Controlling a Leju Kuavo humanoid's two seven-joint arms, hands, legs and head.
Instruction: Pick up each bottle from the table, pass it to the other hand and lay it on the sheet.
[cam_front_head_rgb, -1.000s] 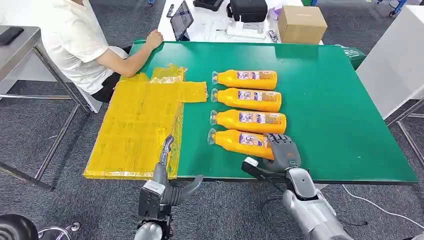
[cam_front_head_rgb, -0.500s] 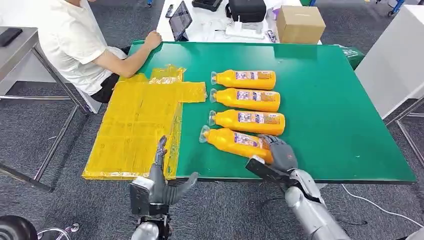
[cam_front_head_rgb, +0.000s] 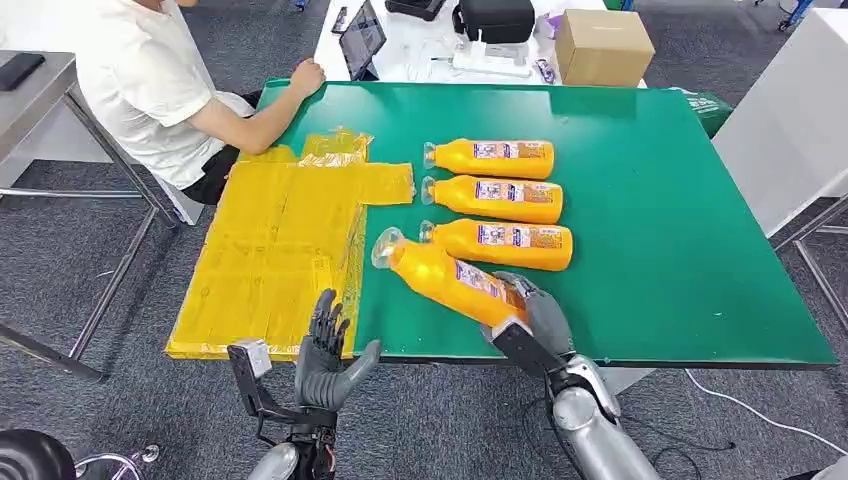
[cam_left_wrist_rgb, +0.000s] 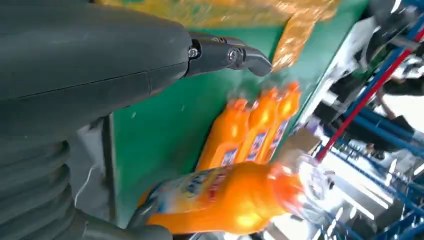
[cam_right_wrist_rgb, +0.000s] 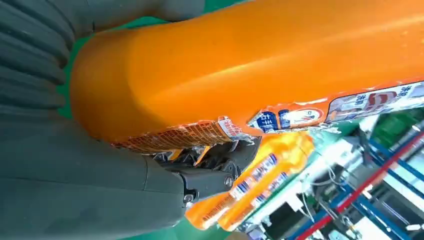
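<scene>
We see a person (cam_front_head_rgb: 150, 90) in a white shirt seated at 10 o'clock of the green table (cam_front_head_rgb: 680, 230), one hand resting on its far left corner. The yellow sheet (cam_front_head_rgb: 275, 250) lies along the table's left side, hanging over the left edge, nothing on it. The left hand (cam_front_head_rgb: 328, 355) hovers at 7 o'clock just off the near table edge, beside the sheet's near right corner, palm up, fingers apart and holding nothing; in the left wrist view its fingers (cam_left_wrist_rgb: 225, 52) stretch out over the green surface.

The right hand (cam_front_head_rgb: 530, 320) at 6 o'clock grips the base end of the held bottle (cam_front_head_rgb: 450, 280), fingers clamped around it. We see the bottle tilted, its clear cap pointing to 10 o'clock toward the sheet, cap end raised off the table. In the right wrist view the orange body (cam_right_wrist_rgb: 250, 65) is close up with the hand's fingers (cam_right_wrist_rgb: 210, 157) wrapped under the label.

Three bottles lie on their sides in a row at the table's centre, caps at 9 o'clock: near bottle (cam_front_head_rgb: 500, 245), middle bottle (cam_front_head_rgb: 495, 200), far bottle (cam_front_head_rgb: 490, 160). The held bottle's shoulder is just beside the near bottle's cap; we cannot tell if they touch.

At 12 o'clock, behind the green table, a white table holds a cardboard box (cam_front_head_rgb: 603, 48), a black bag (cam_front_head_rgb: 495, 20) and a tablet (cam_front_head_rgb: 362, 40).
</scene>
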